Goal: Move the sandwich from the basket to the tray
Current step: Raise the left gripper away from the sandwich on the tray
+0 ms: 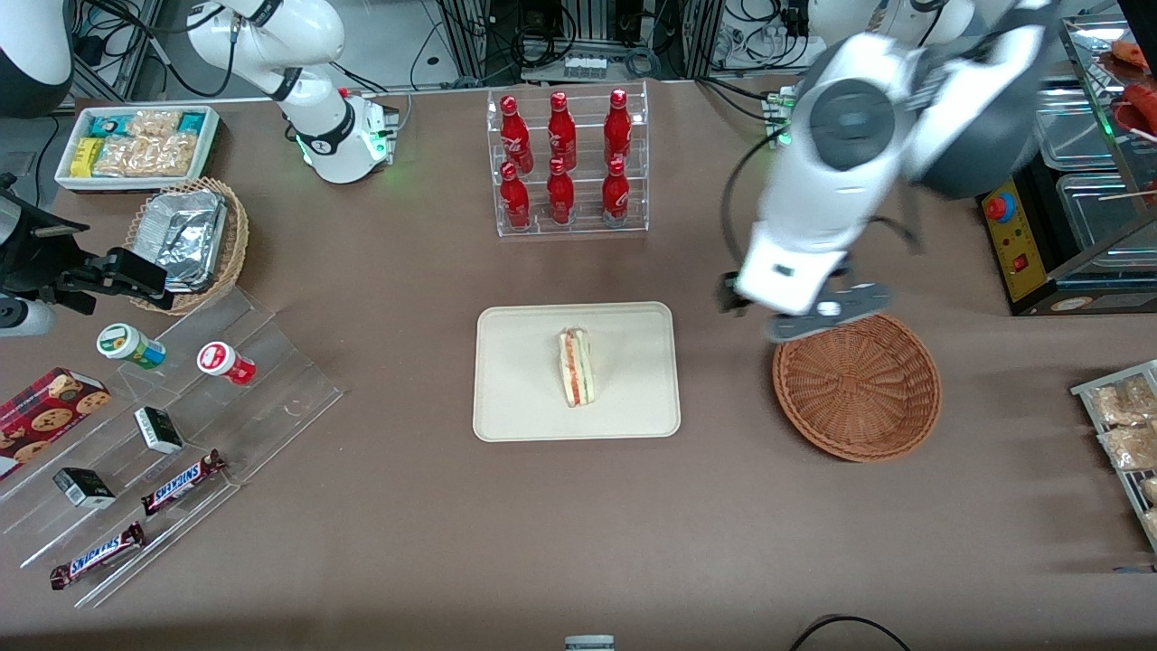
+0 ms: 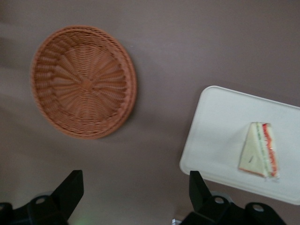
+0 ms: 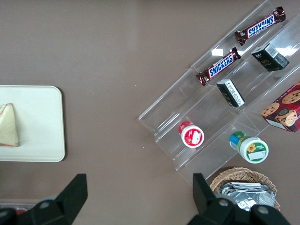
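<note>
Sandwich (image 1: 576, 367) lies flat on tray (image 1: 515, 407), near middle. Basket (image 1: 857, 387) empty beside it. My pincer (image 2: 136, 187) spread wide, holding nothing, hovering above counter (image 1: 407, 524) by basket. I judge task done; only retreat left.

Lab mock shop: cable racks (image 1: 578, 36), bottle display (image 1: 568, 163), snack shelves (image 1: 163, 452).

Sandwich (image 1: 576, 367) lies on tray (image 1: 506, 398); gripper (image 1: 818, 316) hangs above the basket (image 1: 859, 389) rim.
</note>
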You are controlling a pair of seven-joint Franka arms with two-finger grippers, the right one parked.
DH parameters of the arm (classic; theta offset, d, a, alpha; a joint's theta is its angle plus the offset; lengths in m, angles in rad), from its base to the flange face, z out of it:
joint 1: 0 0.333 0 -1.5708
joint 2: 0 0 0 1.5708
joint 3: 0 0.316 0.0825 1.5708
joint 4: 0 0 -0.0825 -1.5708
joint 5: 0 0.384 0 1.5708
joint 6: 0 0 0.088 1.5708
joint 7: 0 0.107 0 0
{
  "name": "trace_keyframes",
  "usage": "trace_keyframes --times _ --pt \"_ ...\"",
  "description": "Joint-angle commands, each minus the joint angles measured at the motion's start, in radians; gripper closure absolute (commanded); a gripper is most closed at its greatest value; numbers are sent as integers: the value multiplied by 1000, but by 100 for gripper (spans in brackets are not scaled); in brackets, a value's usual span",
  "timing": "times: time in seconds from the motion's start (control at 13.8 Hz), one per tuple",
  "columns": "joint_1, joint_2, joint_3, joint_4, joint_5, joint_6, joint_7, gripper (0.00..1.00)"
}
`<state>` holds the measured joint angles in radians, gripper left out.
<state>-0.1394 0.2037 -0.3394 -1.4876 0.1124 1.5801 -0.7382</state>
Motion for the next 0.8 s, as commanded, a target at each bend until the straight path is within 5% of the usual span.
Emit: trace_keyframes --times 0.0,0.36,0.58,0.72 --pt "122 -79 -7 -33 -60 -52 165 1" --pt "300 -129 17 -22 -124 -176 552 1" --pt "169 -150 263 -20 -134 -198 702 1" --pt "152 -153 307 -17 -125 -198 796 1"
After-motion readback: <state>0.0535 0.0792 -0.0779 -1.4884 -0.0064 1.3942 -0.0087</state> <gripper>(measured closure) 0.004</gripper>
